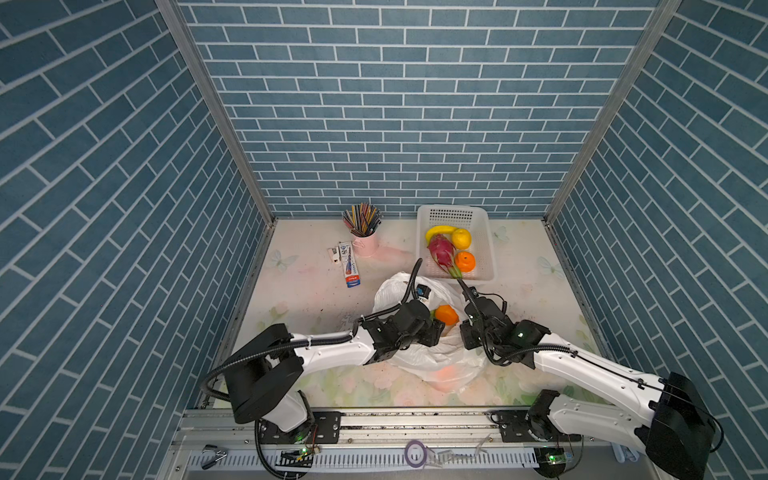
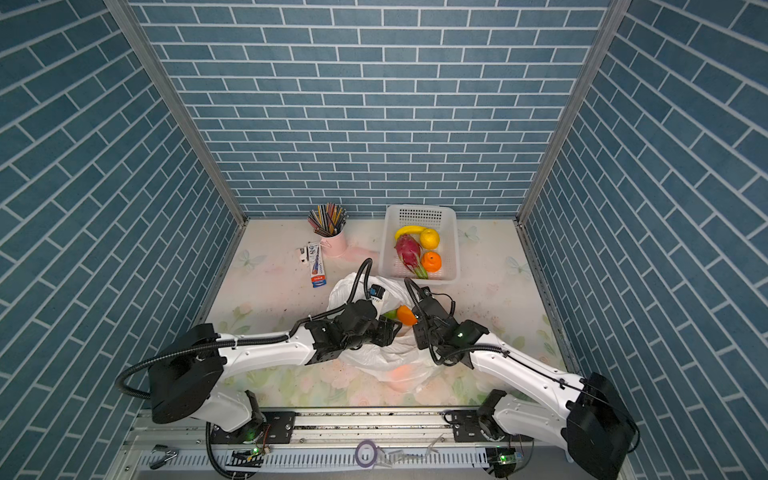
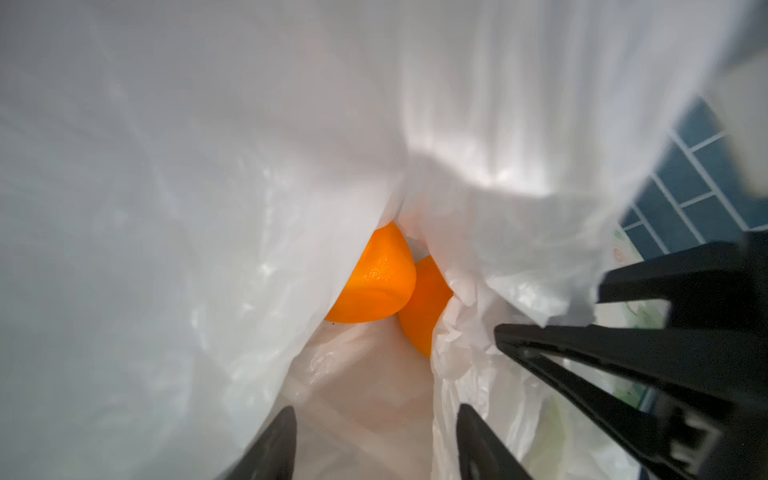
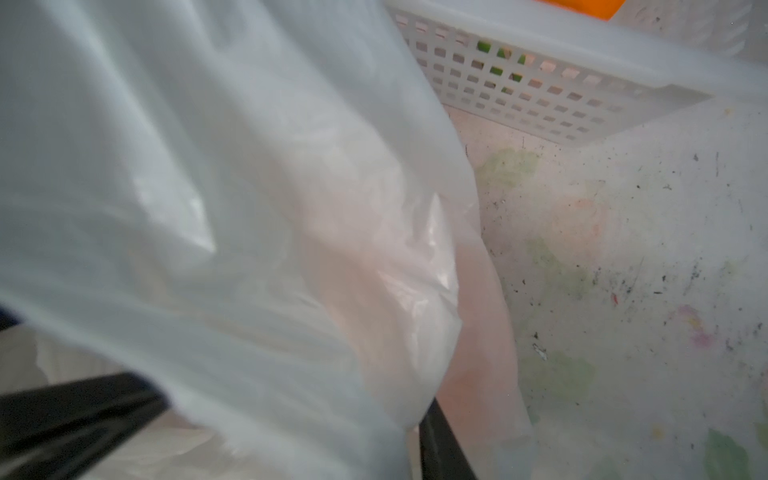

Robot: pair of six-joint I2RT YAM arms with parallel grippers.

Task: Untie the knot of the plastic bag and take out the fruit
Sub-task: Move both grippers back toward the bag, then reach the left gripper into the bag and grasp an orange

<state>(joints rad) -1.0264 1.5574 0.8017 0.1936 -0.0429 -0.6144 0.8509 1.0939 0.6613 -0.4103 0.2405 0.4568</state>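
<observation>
The white plastic bag [image 1: 432, 357] [image 2: 374, 357] lies mid-table with its mouth open; the knot is out of view. My left gripper [image 3: 378, 432] [image 1: 435, 331] stands open inside the mouth, nothing between its fingers. Two oranges [image 3: 374, 282] [image 3: 424, 311] lie deeper in the bag ahead of it. In both top views an orange [image 1: 446, 314] [image 2: 406, 314] shows between the two grippers, and another glows through the plastic [image 1: 446, 374]. My right gripper [image 3: 548, 311] [image 1: 465, 332] is closing on the bag's rim on the right side. Plastic [image 4: 208, 166] hides most of its fingers.
A white perforated basket [image 1: 490, 249] [image 4: 540, 83] stands just behind the bag, holding a banana [image 1: 436, 230], lemon [image 1: 461, 237], dragon fruit [image 1: 441, 249] and orange [image 1: 464, 262]. A pink pencil cup [image 1: 363, 241] and a tube box [image 1: 349, 264] stand back left.
</observation>
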